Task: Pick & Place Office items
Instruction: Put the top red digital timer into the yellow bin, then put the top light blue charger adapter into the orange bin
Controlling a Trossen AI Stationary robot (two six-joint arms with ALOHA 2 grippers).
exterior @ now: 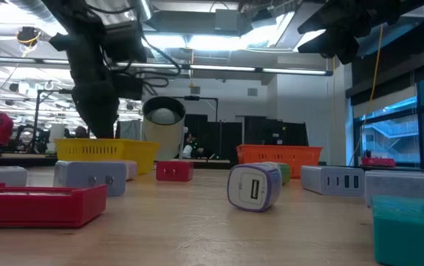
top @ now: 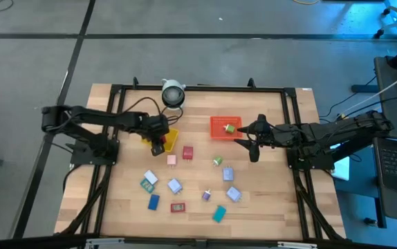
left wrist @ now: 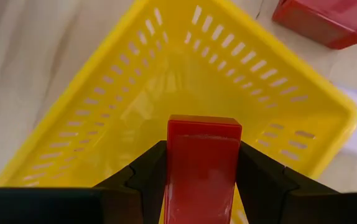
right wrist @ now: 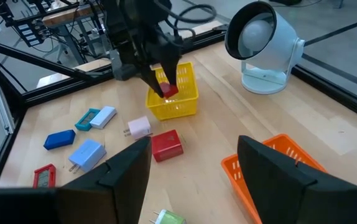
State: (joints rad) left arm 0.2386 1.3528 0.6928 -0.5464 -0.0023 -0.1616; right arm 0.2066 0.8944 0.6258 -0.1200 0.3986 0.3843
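The left gripper (top: 158, 143) hangs over the yellow tray (top: 171, 137) near the back of the wooden desk (top: 268, 200), its fingers (left wrist: 147, 177) pinching a red block (left wrist: 200, 165) held upright above the tray's slotted floor. The right gripper (top: 252, 146) waits just beside the red tray (top: 220, 124), above the desk, with its fingers (right wrist: 125, 168) spread apart and nothing between them; a green piece (top: 230, 128) lies inside that tray. The other office items are scattered on the desk in front of the two trays: a red cube (top: 187, 153) and a pink piece (top: 171, 160) close to the yellow tray, a blue block (top: 153, 202), a flat red piece (top: 178, 207), a teal block (top: 218, 214), a small purple piece (top: 206, 196) and several whitish-blue ones (top: 174, 185) farther forward. A white round lamp (top: 173, 93) stands at the back edge of the desk.
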